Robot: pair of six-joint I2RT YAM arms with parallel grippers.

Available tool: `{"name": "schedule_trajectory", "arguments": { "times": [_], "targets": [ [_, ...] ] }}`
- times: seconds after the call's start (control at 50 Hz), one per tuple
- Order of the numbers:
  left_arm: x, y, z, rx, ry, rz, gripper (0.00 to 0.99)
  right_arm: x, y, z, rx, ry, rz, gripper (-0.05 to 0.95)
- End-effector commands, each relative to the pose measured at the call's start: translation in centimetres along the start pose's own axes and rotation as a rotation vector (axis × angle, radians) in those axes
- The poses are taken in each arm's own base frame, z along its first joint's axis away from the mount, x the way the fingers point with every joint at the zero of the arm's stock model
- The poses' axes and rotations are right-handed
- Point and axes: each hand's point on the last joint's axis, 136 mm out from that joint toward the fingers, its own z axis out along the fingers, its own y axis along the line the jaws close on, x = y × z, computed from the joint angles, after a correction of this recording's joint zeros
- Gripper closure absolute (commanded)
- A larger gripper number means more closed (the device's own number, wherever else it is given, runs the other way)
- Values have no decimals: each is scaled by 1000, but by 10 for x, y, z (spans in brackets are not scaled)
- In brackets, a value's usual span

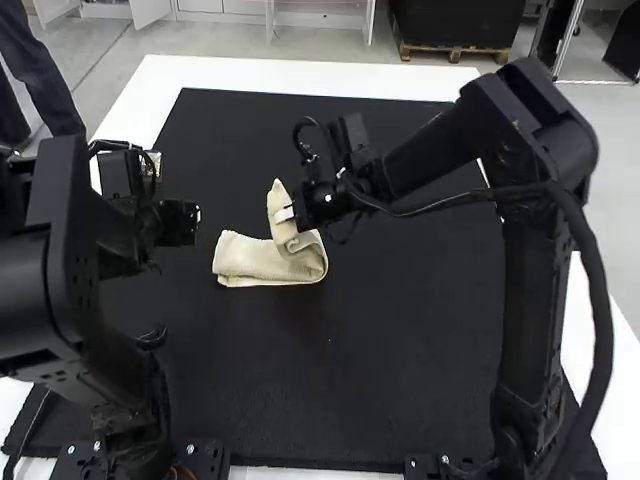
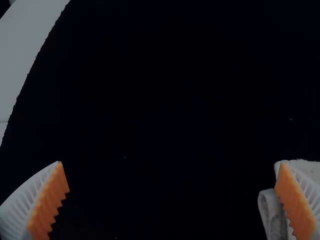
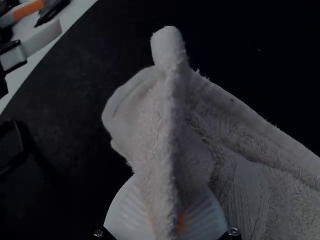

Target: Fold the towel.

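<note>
Closest in, your left arm [image 1: 62, 285] loomed, left hand [image 1: 195, 217] wide open, while your right hand [image 1: 284, 214] gripped a raised part of the folded towel [image 1: 250, 260]!

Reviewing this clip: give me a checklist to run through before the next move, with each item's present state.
1. Right gripper holding the towel: ok, jaws shut on a raised part.
2. Left gripper free: ok, jaws open with nothing between them.
3. Rest of the towel supported: ok, it lies on the black mat.
4. Towel lying flat: not ok, the held part stands up from the rest.
5. Number of layers gripped: cannot tell.
</note>
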Motion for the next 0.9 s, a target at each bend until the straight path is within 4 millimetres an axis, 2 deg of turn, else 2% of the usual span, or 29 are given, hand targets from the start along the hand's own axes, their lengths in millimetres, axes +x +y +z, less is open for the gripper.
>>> {"name": "schedule_trajectory", "arguments": {
  "times": [0.0,0.16,0.54,0.74,0.82,0.88],
  "targets": [
    [-3,3,-4,-12,-20,-4,25,-12,17,9,-46,-18,-13,892],
    [-2,3,-4,-13,-17,-7,25,-12,27,21,-71,-12,-28,890],
    [-1,3,-4,-13,-19,-7,25,-8,38,47,-104,5,-38,889],
    [-1,3,-4,-13,-20,-7,25,-10,35,56,-112,5,-32,877],
    [0,3,-4,-15,-17,-7,25,-12,36,58,-121,1,-31,841],
    [-1,3,-4,-16,-18,-9,25,-15,36,58,-122,-8,-28,751]
  ]
}}
